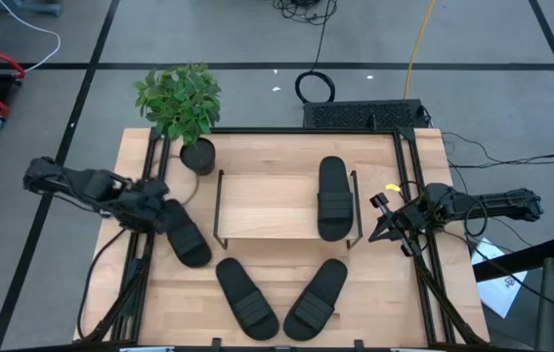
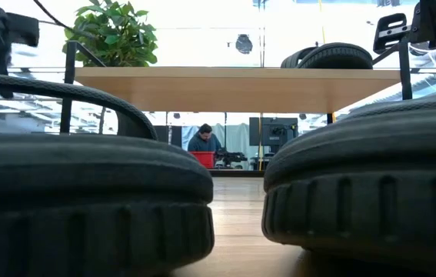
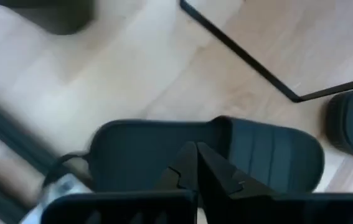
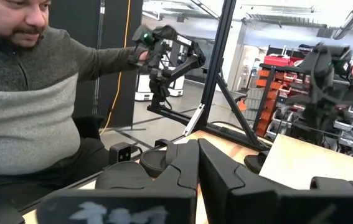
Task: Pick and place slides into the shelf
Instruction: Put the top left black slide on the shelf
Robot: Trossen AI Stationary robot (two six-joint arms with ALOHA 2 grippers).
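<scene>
One slide (image 3: 226, 155) beneath left tool (image 3: 196, 163)

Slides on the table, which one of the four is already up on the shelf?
The slide lying on the right end of the shelf top board. The other three sit on the tabletop: one under the left gripper, two in front of the shelf.

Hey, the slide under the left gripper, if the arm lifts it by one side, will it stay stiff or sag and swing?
The slide looks like thick moulded foam, so it probably stays fairly stiff and light. It lies flat on the table, so it should scoot rather than tip if pushed. The left gripper is shut above its side edge; held there, it might swing.
</scene>
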